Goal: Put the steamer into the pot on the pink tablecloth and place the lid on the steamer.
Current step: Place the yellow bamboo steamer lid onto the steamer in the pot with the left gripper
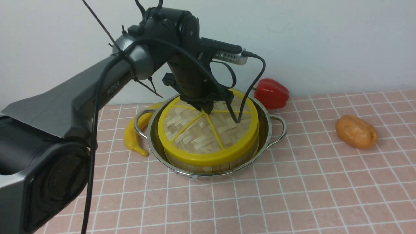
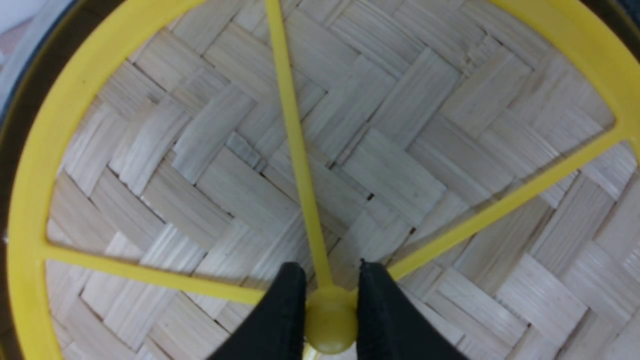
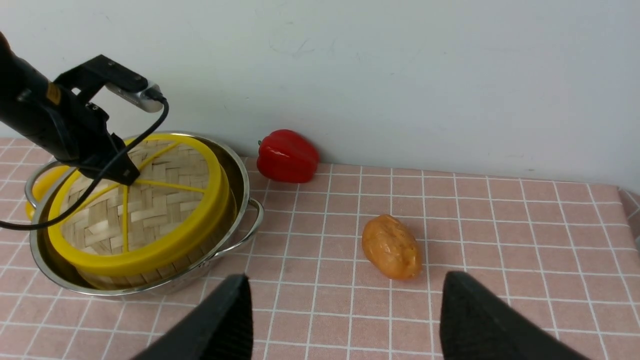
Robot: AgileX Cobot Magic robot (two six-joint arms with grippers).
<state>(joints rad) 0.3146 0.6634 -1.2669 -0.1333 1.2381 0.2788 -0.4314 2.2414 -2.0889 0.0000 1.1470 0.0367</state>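
The steel pot (image 1: 266,128) stands on the pink tablecloth (image 1: 292,191). The bamboo steamer (image 1: 208,167) sits inside it, only its slat side showing. The lid (image 1: 201,133) lies on top of the steamer, slightly tilted, with its far edge higher. My left gripper (image 1: 203,109) points down at the lid's centre. In the left wrist view the left gripper (image 2: 331,268) is closed on the yellow hub (image 2: 330,320), one finger pressed on each side. My right gripper (image 3: 345,277) is open and empty above the cloth, to the right of the pot (image 3: 241,175). It is out of the front view.
A red pepper (image 1: 271,92) lies behind the pot by the wall. An orange potato (image 1: 356,131) lies on the cloth to the right. A yellow banana (image 1: 133,138) lies against the pot's left handle. The left arm's cable hangs over the lid.
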